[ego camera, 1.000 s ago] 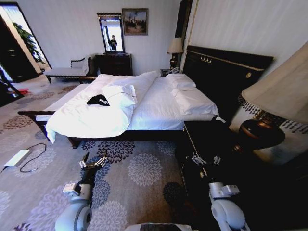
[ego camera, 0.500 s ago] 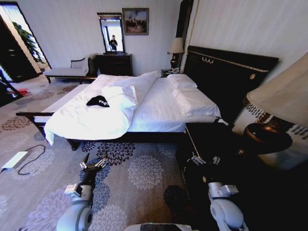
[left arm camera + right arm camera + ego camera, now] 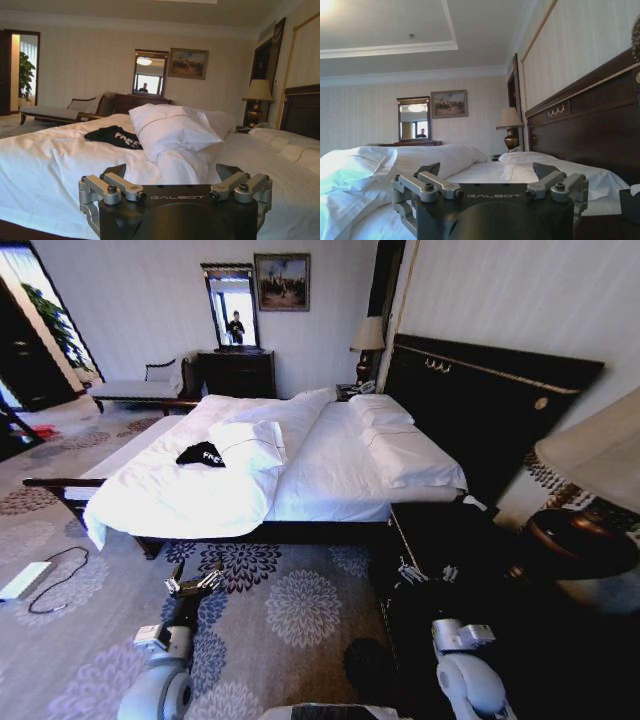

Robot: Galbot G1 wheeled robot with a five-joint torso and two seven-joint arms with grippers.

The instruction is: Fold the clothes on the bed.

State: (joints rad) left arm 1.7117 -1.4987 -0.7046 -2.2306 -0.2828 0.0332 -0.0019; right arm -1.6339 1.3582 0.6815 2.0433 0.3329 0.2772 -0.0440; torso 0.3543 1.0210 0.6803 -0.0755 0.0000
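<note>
The clothes are one crumpled black T-shirt with white lettering, lying on the white duvet of the bed near its foot end. In the left wrist view the T-shirt lies beyond my gripper, beside a white pillow. My left gripper is open and empty, held low over the carpet, short of the bed's side. Over by the nightstand, my right gripper is likewise open and empty. From the right wrist, the gripper faces the pillows and headboard.
A dark nightstand with a large lamp stands close at my right. A white box with a black cable lies on the carpet at left. A bench and a mirrored dresser stand beyond the bed.
The whole head view has shifted: the bed sits slightly larger and the lamp has slid toward the right edge, so the camera moved. Both arms hold the same pose.
</note>
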